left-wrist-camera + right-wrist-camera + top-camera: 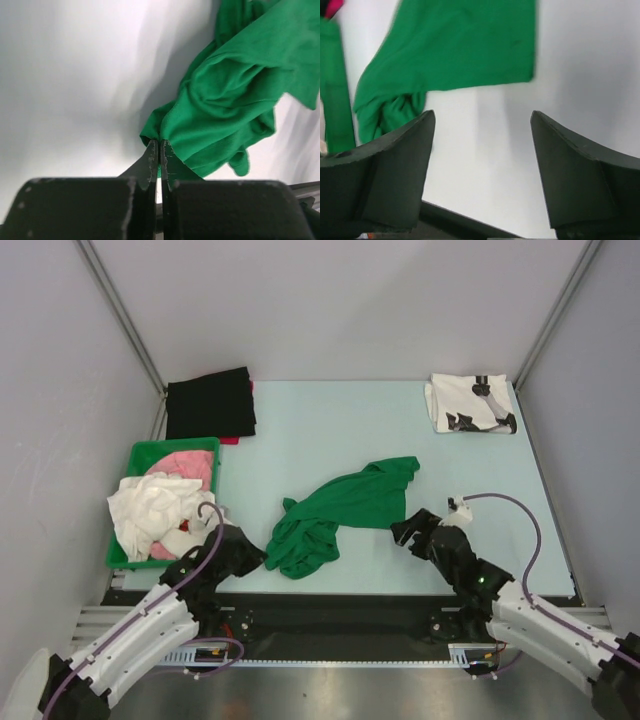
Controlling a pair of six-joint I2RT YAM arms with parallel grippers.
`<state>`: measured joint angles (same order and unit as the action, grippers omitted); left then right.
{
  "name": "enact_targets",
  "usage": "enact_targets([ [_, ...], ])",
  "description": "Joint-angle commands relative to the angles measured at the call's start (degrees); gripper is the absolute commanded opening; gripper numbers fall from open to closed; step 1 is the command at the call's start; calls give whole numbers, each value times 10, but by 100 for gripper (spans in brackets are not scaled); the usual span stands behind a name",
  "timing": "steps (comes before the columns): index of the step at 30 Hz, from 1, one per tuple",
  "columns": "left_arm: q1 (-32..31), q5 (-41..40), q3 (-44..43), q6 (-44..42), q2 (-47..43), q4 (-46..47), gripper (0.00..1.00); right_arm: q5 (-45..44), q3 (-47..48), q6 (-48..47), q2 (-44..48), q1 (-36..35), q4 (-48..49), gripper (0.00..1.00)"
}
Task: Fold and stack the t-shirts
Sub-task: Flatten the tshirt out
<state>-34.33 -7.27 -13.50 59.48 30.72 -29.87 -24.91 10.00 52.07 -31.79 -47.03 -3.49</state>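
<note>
A bright green t-shirt [345, 508] lies crumpled in the middle of the table, bunched at its near left end. My left gripper [258, 553] is shut on the shirt's near left edge; the left wrist view shows the closed fingertips [151, 150] pinching the green cloth [235, 100]. My right gripper [404, 532] is open and empty, just right of the shirt's near right edge, with bare table between its fingers [400, 160]; the green cloth [460, 45] lies ahead of it. A folded white t-shirt with black print [470, 403] lies at the far right corner.
A green bin [205, 448] at the left holds white and pink garments [150, 510]. A folded black garment [209, 403] lies at the far left, over something red. Grey walls close in the table on three sides.
</note>
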Motion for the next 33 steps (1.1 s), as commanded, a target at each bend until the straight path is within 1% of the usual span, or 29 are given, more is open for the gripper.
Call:
enact_targets([
  [1, 3, -36, -55, -29, -3, 12, 1, 112, 39, 46, -89, 121, -22, 79],
  [4, 3, -35, -79, -46, 13, 5, 0, 181, 47, 38, -160, 184, 23, 71],
  [5, 3, -35, -85, -49, 15, 3, 0, 204, 52, 31, -197, 185, 29, 70],
  [8, 3, -37, -80, -51, 6, 0, 0, 210, 79, 17, -262, 172, 51, 68],
  [11, 3, -39, -73, -50, -13, -1, 0, 206, 93, 12, -293, 156, 58, 66],
  [15, 3, -40, -72, -53, -22, -6, 0, 201, 107, 10, -324, 153, 58, 64],
  [19, 3, -40, -71, -53, -29, -12, 0, 181, 125, 18, -355, 152, 44, 57],
  [22, 3, -38, -70, -53, -37, -17, 0, 160, 142, 28, -380, 152, 19, 54],
  [26, 3, -39, -72, -53, -52, -26, 1, 133, 156, 49, -395, 152, -13, 54],
  [33, 3, -37, -76, -54, -59, -33, 1, 95, 154, 93, -383, 162, -58, 55],
])
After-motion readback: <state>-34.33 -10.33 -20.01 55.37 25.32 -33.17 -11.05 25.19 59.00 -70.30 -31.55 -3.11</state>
